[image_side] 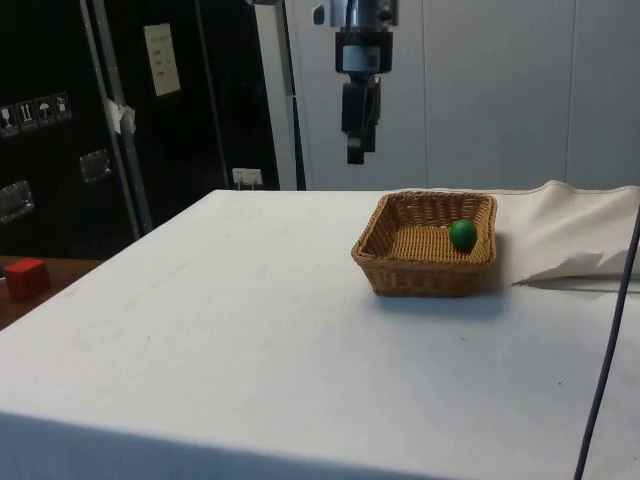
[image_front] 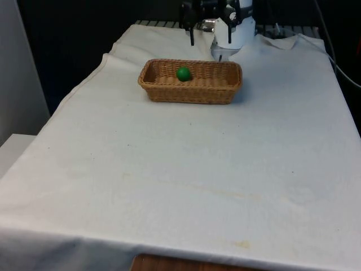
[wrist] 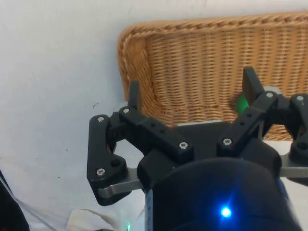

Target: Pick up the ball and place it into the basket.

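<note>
White-clothed desk (image_front: pixel 186 169) is carrying the basket (image_front: pixel 192 90) near its far edge; green ball (image_front: pixel 183 73) is lying inside, my pincer (image_side: pixel 355 155) hanging open above.

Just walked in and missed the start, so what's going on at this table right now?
A robot arm is working with a green ball and a wicker basket on the white-clothed table. The ball lies inside the basket, near the middle of its length. The gripper hangs in the air above the basket's near side, open and holding nothing. Judging by how things lie, the ball has been placed.
</note>
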